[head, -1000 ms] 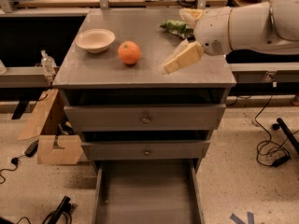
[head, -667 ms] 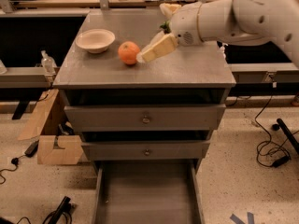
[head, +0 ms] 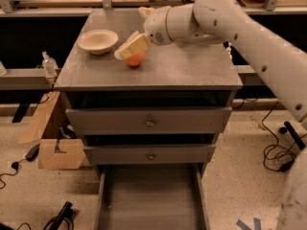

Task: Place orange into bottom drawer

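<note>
The orange [head: 136,60] sits on the grey cabinet top [head: 182,71], just right of a beige bowl [head: 98,40]. My gripper [head: 131,47] reaches in from the right on the white arm [head: 225,18]; it is right over the orange, covers its upper part and is not touching it yet. The bottom drawer [head: 148,195] is pulled out at the foot of the cabinet, a wide grey tray with nothing in it. The two upper drawers [head: 149,122] with small knobs are closed.
A cardboard box [head: 50,138] lies on the floor left of the cabinet, with a clear bottle [head: 48,63] on a ledge above it. Cables and a black tool [head: 60,217] lie on the floor left, more cables [head: 280,152] right.
My gripper has moved left across the cabinet top, from well right of the orange to right over it. The orange and bowl have not moved.
</note>
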